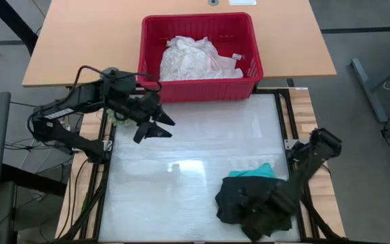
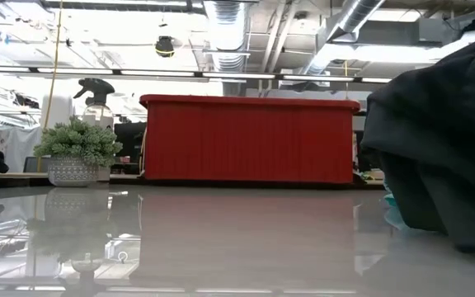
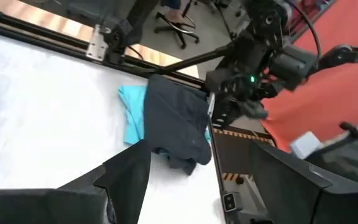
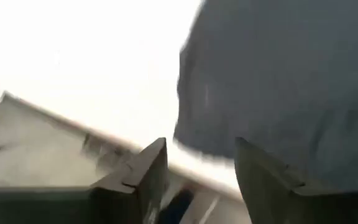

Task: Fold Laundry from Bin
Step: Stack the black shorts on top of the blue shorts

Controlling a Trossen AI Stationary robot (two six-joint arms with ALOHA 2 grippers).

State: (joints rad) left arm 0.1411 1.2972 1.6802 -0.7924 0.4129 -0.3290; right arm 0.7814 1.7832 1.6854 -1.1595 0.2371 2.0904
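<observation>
While right gripper (image 1: 266, 218) sits over black garment (image 1: 239, 200) (grip unclear) | left gripper (image 1: 156, 125) spread, empty | next: flatten garment.

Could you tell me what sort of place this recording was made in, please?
Probably a robotics lab or open workshop: exposed ceiling ducts run overhead, an office chair stands on a bare floor, and a spray bottle and potted plant sit behind the table.

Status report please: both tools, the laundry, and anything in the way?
Left tool open, empty, near bin. Right tool open by black garment. White top in bin. Nothing blocking.
</observation>
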